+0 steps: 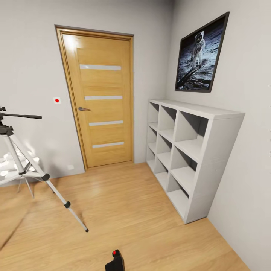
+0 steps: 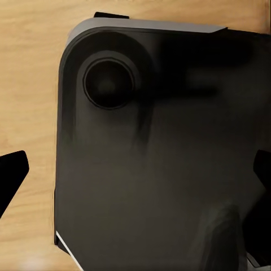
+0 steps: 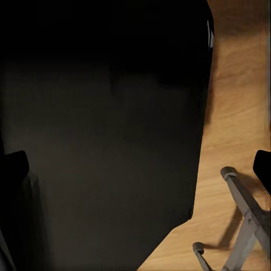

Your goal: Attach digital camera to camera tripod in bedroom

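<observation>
One digital camera point(image 1: 116, 261) sits low on the wood floor point(image 1: 124, 210), well in front of the wooden door point(image 1: 99, 99), and one camera tripod point(image 1: 22, 158) stands off to the door's left with its legs splayed and its long black handle pointing toward the door. The camera looks small, rigid and light but fragile at the lens, so I'd judge the sides of the body to be the place to take hold, clear of that stubby lens. The left tool and right tool are both parted, since each wrist view shows just dark tips at its edges over a dark body.
</observation>
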Robot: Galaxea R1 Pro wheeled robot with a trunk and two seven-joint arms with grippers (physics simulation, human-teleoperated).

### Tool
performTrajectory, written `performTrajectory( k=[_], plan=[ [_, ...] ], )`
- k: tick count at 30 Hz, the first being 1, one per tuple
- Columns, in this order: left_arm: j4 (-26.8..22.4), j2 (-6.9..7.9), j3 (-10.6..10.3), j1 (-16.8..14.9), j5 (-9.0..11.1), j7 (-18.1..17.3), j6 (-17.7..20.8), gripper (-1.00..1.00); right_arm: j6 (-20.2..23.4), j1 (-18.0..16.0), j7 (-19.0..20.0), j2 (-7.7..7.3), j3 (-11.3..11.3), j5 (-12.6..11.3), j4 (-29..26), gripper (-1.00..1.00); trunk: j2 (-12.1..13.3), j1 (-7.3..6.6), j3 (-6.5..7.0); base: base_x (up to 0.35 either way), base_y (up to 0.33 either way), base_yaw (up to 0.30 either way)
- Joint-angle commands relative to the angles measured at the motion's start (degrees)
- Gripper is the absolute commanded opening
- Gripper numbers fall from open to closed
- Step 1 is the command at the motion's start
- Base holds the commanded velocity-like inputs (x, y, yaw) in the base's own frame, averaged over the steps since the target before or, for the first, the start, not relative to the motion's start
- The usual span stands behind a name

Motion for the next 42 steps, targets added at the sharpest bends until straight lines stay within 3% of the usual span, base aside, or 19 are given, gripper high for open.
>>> performTrajectory(
  k=[1,11,42],
  plan=[
    [-0.05,-0.02,0.16,0.02,0.52,0.01,-0.09,1.00,-0.01,0.00,0.00,0.01,0.02,0.04,-0.01,1.00,-0.02,0.01,-0.03,0.086,-0.212,0.000],
    [-0.05,-0.01,0.17,0.02,0.52,0.03,-0.08,1.00,0.01,-0.01,0.05,0.01,0.02,0.04,-0.01,1.00,-0.02,0.01,-0.03,0.059,-0.126,0.000],
    [-0.05,-0.01,0.26,0.02,0.52,0.00,-0.11,1.00,0.59,-0.01,0.40,-0.08,0.20,0.19,-0.01,1.00,-0.02,0.01,-0.03,0.001,-0.002,0.000]
  ],
)
